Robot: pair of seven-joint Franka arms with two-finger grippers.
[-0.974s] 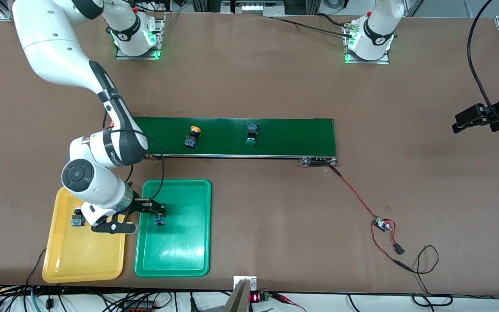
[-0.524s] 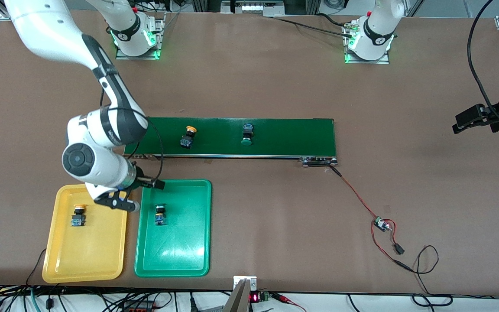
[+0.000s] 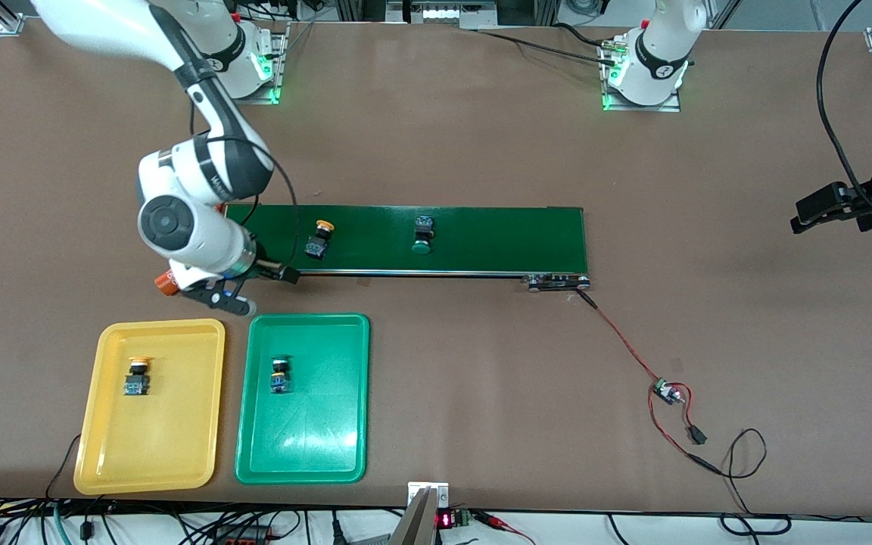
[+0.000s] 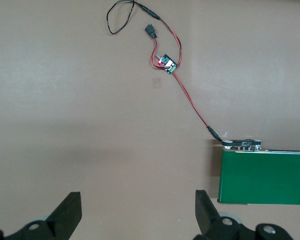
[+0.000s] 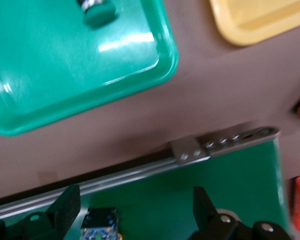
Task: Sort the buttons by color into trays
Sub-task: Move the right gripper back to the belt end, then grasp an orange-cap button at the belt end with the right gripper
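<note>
My right gripper point(image 3: 254, 288) hangs over the counter point(image 3: 443, 151) at the belt's point(image 3: 496, 238) end, between that belt and the two trays, with its jaws apart and nothing between them. In the right wrist view the fingers point(image 5: 65, 205) frame the belt's metal edge rail, and the yellow-capped button point(image 3: 318, 238) lies on the belt just ahead of the jaws, its blue body showing at that view's edge. The green-capped button point(image 3: 421, 233) lies on the same belt, well away from my jaws toward the left arm's end. One yellow-capped button point(image 3: 136, 376) already sits in the yellow tray point(image 3: 103, 454) and one green-capped button point(image 3: 278, 374) in the green tray point(image 3: 345, 454), both well clear of the jaws on the camera's side.

I judge that the next pick is the yellow-capped one on the belt. It lies on its side at an angle, so if my jaws close off-square they could pinch the round cap and squirt it out, or roll it off the belt. The rail sits right under my fingers; coming down too near the edge could strike it. An orange cylinder point(image 3: 166, 284) stands beside my wrist and could be knocked over as I swing.

My left gripper point(image 3: 822, 208) waits over the counter's end, jaws apart and empty.
</note>
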